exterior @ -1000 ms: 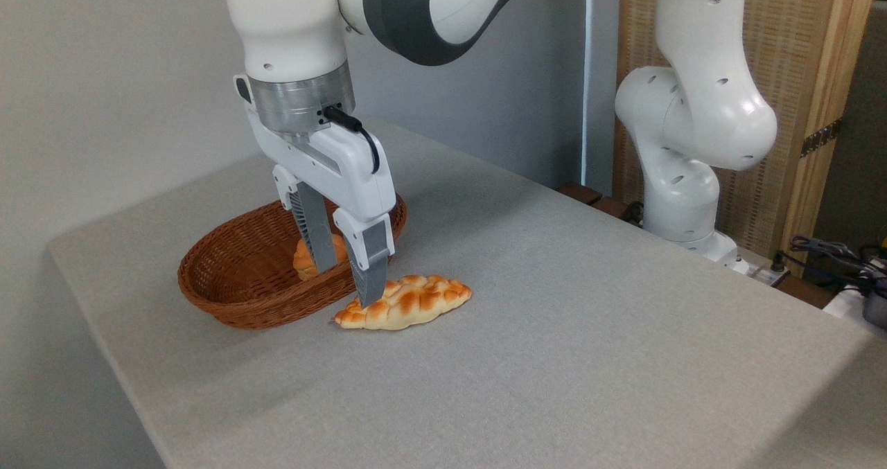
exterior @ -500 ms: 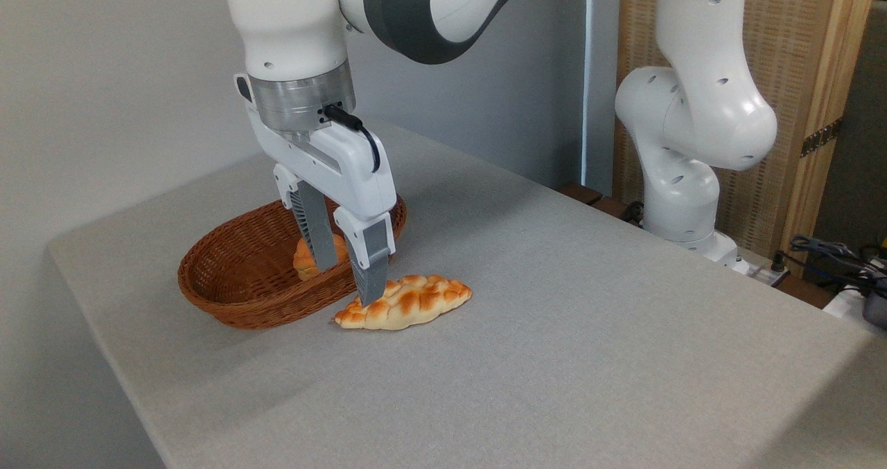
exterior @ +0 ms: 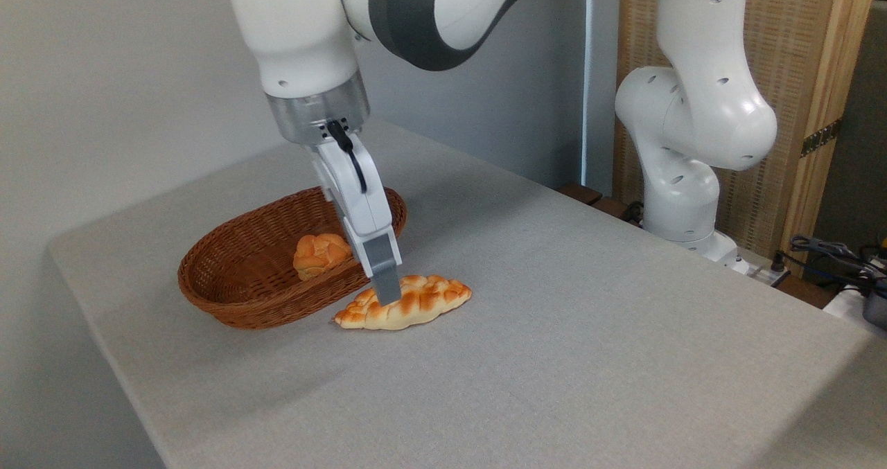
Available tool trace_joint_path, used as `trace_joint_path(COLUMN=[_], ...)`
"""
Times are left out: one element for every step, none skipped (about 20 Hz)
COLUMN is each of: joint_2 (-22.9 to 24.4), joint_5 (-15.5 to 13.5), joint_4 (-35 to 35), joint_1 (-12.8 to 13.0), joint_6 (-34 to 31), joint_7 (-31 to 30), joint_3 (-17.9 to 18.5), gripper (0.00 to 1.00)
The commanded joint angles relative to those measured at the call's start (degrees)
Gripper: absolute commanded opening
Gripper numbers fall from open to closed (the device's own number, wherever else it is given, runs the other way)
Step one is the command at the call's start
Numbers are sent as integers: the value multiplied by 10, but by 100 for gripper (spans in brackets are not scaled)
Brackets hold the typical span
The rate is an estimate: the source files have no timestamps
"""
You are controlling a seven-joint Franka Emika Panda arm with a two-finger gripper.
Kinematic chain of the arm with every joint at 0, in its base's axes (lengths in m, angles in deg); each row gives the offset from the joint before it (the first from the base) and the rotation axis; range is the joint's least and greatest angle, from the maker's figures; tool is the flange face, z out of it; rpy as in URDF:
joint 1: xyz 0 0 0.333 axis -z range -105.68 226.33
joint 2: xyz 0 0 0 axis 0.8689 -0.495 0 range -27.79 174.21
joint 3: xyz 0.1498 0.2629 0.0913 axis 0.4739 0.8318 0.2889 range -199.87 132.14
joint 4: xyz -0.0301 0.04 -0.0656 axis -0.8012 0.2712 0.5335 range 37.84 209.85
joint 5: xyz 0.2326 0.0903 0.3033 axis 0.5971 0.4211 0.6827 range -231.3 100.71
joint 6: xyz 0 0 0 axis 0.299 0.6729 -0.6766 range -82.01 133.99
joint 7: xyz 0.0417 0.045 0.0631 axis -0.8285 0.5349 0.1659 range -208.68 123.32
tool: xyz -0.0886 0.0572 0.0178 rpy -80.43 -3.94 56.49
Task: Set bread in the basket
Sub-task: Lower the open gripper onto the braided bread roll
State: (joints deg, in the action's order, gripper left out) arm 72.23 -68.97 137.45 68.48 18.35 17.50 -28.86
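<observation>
On the grey table (exterior: 554, 330) — fingers (exterior: 385, 285) over the bread (exterior: 416, 303).

A small knotted bun (exterior: 320, 255) — pale grey table (exterior: 554, 330) beneath — cables (exterior: 831, 254) far right.

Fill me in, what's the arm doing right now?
The gripper is down over the bread, which lies on the table just beside the basket. One finger shows clearly from this angle, and the gripper is open. A small bun is already in the basket. The bread isn't lifted yet.
</observation>
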Motion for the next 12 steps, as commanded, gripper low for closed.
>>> trace_joint_path(joint_2=[50, 51, 51, 51, 50, 50, 48, 47, 46, 45, 44, 42], joint_5=[4, 5, 5, 5, 5, 5, 6, 8, 18, 28, 30, 30], joint_4=[71, 79, 86, 94, 104, 114, 124, 134, 141, 146, 147, 147], joint_1=[6, 6, 7, 7, 10, 10, 13, 21, 31, 38, 44, 49], joint_6=[-1, -1, 0, 1, 6, 12, 22, 35, 43, 44, 44, 45], joint_7=[105, 126, 143, 158, 172, 183, 185, 185, 187, 187, 187, 187], joint_3=[5, 5, 4, 4, 3, 0, -2, -2, -2, -2, -3, -3], gripper=[100, 100, 100, 100, 100, 100, 100, 100, 100, 100, 100, 100])
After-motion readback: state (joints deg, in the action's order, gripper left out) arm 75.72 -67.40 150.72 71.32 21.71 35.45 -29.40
